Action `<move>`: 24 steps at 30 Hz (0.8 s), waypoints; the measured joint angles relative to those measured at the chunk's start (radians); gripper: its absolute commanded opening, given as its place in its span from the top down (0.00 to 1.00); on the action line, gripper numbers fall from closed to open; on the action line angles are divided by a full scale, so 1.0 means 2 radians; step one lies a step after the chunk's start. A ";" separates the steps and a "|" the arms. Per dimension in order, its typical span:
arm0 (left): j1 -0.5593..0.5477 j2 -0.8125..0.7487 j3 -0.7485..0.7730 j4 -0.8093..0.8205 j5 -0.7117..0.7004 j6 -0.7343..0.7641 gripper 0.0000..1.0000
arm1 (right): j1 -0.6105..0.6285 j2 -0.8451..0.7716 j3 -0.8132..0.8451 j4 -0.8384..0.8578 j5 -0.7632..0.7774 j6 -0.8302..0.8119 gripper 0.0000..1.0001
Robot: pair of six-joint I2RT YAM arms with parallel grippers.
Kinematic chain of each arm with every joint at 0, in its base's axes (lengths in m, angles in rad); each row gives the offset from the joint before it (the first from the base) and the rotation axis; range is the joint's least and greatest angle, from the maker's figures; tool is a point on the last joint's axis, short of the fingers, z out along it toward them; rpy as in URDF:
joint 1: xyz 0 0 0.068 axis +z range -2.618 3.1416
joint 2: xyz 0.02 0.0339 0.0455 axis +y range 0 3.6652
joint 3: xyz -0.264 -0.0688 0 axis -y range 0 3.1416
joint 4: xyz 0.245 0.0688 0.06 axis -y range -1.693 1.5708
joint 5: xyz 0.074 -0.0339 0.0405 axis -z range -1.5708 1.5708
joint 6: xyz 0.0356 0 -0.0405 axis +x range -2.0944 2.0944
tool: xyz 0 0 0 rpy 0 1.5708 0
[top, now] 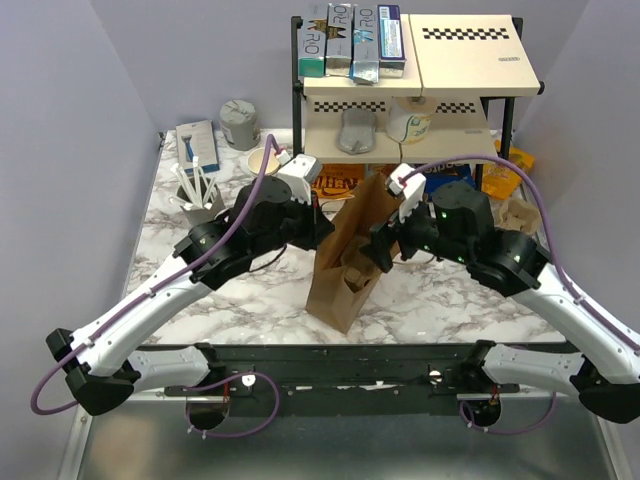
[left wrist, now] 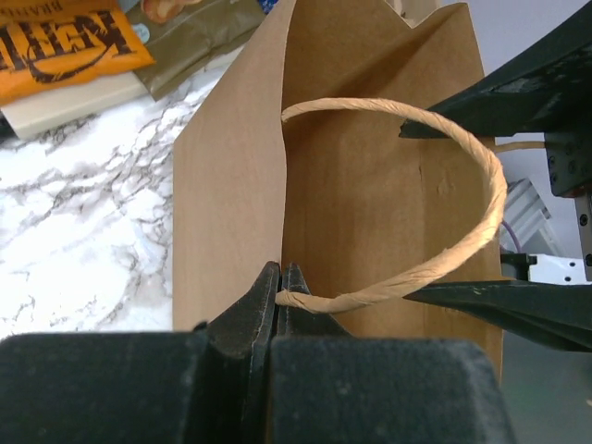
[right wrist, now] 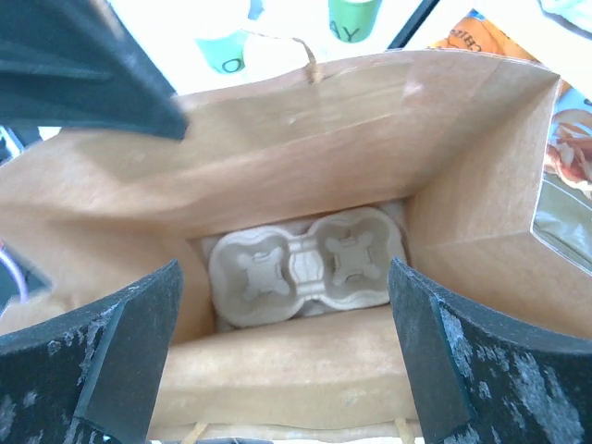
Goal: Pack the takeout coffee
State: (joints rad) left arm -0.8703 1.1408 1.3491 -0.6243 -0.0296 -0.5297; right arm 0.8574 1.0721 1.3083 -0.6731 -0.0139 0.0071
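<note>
**Top view.** Pinches the left top edge of the bag (top: 345, 255) with the left gripper (top: 322, 214), jaws pressed together. Holds the right gripper (top: 386, 248) spread wide at the bag's right top edge, gripping nothing. Hides the coffee behind the left arm, on the table left of the bag. Hides both pairs of fingertips behind wrists and paper. Counts two arms, one bag, no coffee, one stick cup (top: 200, 195) left of the bag and one orange pack (top: 335, 185) just behind it.

**Left wrist.** Shows the left gripper (left wrist: 280, 291) clamped on the rim of the bag (left wrist: 231, 185), right where one end of the twine handle (left wrist: 467, 166) is rooted. Shows both fingers (left wrist: 504, 97) of the right gripper far apart at the bag's far side, with the handle's loop reaching each. Cannot tell whether loop and fingers touch. Cuts off the bag's bottom and most of the orange pack (left wrist: 65, 42). Counts one handle.

**Right wrist.** Looks down into the bag (right wrist: 296, 139). Shows the right gripper (right wrist: 296, 361) at full spread over the mouth, one finger at each lower corner, clasping nothing. Finds one pulp carrier (right wrist: 305, 264) on the bag's floor, with two wells showing and its edges tucked under folds. Cuts off two green cup bottoms (right wrist: 356, 14) beyond the bag. Cannot tell whether either is the coffee. Leaves a black bar (right wrist: 83, 65) unidentified at top left.
</note>
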 measured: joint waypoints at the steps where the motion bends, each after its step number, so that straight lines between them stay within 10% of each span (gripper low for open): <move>1: -0.004 -0.002 -0.003 0.006 -0.005 0.005 1.00 | 0.000 -0.009 -0.007 0.002 -0.004 -0.003 0.01; 24: -0.135 -0.058 -0.108 0.125 -0.046 0.180 1.00 | 0.005 -0.212 -0.266 0.052 -0.132 0.009 0.04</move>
State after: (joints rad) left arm -1.1400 1.0252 1.1328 -0.3752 -0.1223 -0.1696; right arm 0.8680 0.6491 0.7757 -0.5697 -0.2783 0.0250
